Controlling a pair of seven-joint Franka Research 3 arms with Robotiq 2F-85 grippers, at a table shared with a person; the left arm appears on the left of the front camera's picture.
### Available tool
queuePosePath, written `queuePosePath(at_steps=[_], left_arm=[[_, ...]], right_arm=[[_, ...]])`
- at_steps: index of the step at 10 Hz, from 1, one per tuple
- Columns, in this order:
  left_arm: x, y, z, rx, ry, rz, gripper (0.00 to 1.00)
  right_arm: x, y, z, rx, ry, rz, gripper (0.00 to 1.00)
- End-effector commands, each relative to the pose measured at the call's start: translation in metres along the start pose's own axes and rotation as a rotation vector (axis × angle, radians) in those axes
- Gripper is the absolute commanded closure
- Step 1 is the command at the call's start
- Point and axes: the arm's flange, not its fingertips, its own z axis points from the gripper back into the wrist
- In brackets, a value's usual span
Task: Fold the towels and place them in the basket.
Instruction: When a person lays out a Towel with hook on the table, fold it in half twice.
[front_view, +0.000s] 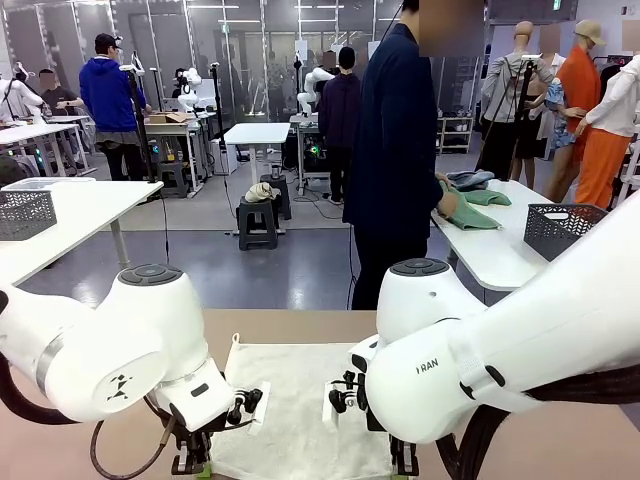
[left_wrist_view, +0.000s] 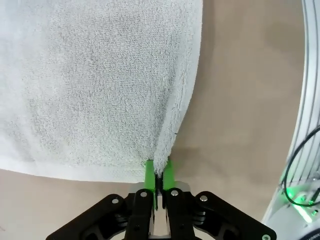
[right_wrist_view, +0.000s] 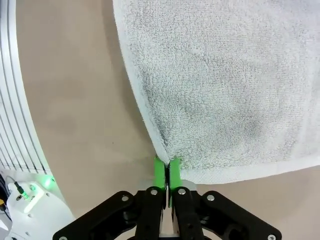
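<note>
Front view: a cream-white rectangular terry towel (front_view: 300, 400) lies flat on the tan counter (front_view: 290, 322) between the two arms. Its far hem runs across the picture and its side edges run away from the robot toward the person; foreshortening leaves it unclear which axis is the longer. At far left a paler silver-grey mesh basket (front_view: 25, 213) stands on a white counter (front_view: 90, 205), well apart from the towel. The bulky white left arm (front_view: 120, 350) covers the towel's near left corner, and below it the left end effector (front_view: 192, 462) reaches down at that corner. In the left wrist view the towel (left_wrist_view: 100, 75) spreads upward from the left end effector (left_wrist_view: 159, 170), whose green pads (left_wrist_view: 150, 172) are clenched on the side edge just at the near hem, lifting a small ridge of cloth off the counter (left_wrist_view: 240, 100). The right arm (front_view: 500, 340) hides the near right corner in the same way, above the right end effector (front_view: 403, 465). In the right wrist view the right end effector (right_wrist_view: 167, 170) is clamped on the towel (right_wrist_view: 225, 75) at its other near corner, bare counter (right_wrist_view: 70, 100) beside it. Beyond the far edge stands a person (front_view: 395, 150) in a dark coat, one hand on green cloths (front_view: 470, 215). Right of these, on another white counter (front_view: 490, 255), sits the dark charcoal rectangular mesh basket (front_view: 560, 228), upright and well apart from the towel.
</note>
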Motion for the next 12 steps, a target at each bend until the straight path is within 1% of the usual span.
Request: queuePosePath(at_steps=[1, 4, 5, 6, 8, 12], left_arm=[[-0.013, -0.014, 0.004, -0.033, 0.023, -0.022, 1.0], [-0.013, -0.013, 0.009, -0.027, 0.025, -0.033, 1.0], [-0.012, -0.013, 0.013, 0.001, 0.019, -0.032, 1.0], [-0.01, -0.012, 0.02, 0.002, 0.01, -0.03, 1.0], [-0.006, -0.003, 0.041, 0.017, 0.018, -0.02, 1.0], [-0.005, 0.021, 0.081, 0.019, 0.045, -0.023, 1.0]], right_arm=[[-0.022, 0.029, -0.007, 0.02, 0.007, -0.009, 1.0], [-0.023, 0.027, -0.001, 0.034, -0.001, 0.003, 1.0], [-0.023, 0.027, 0.0, -0.014, -0.002, 0.027, 1.0], [-0.021, 0.026, 0.007, -0.012, -0.016, 0.021, 1.0], [-0.017, 0.021, 0.031, -0.028, -0.033, 0.028, 1.0], [-0.008, 0.009, 0.079, -0.081, -0.018, 0.049, 1.0]])
